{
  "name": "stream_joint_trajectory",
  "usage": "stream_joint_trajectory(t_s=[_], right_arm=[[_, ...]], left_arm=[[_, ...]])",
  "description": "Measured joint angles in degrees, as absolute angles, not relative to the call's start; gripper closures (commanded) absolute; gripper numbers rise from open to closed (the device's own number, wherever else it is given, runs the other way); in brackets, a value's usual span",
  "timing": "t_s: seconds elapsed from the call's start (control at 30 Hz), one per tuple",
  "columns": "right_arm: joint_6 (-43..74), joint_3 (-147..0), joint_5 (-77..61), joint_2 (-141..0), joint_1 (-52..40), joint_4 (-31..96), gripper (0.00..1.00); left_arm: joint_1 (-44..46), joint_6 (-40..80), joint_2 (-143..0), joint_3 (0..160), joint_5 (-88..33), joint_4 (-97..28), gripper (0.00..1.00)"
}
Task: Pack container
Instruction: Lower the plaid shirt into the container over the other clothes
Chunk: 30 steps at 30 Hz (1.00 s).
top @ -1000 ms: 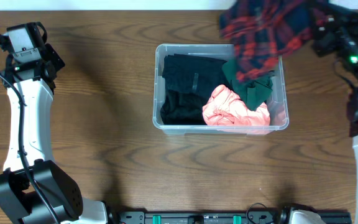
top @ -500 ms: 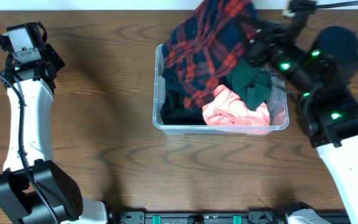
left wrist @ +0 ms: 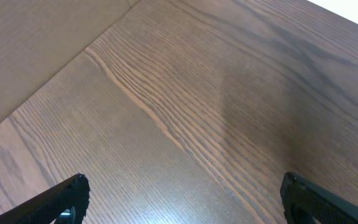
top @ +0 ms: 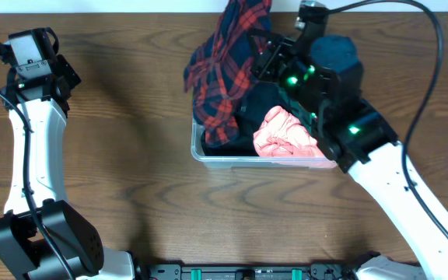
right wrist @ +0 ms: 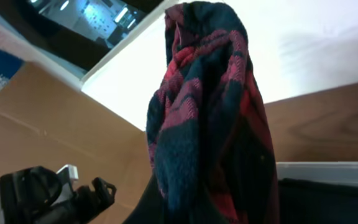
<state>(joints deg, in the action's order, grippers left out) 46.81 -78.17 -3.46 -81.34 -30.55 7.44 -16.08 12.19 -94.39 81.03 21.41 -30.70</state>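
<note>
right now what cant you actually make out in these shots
Overhead: the right arm covers the container's right side; contents beneath are hidden.
Overhead: the plaid shirt drapes over the container's back-left corner, hiding what lies under it.
Right wrist: the shirt fills the middle of the view; the right gripper's fingers are mostly hidden.
Left wrist: the left gripper's fingers are cut off by the bottom edge.
</note>
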Motion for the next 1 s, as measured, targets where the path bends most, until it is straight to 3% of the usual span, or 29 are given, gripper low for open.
stream_joint_trajectory(t_s=[0.5, 1.0], right_arm=[[48.9, -78.1, -1.0, -82.1, -30.9, 16.6, 0.99], [41.9, -78.1, 4.8, -82.1, -30.9, 31.2, 0.99]], left_arm=[[-16.1, 12.2, -94.4, 81.0, 21.4, -30.7, 0.02], [-16.1, 12.2, -94.4, 81.0, 21.4, -30.7, 0.02]])
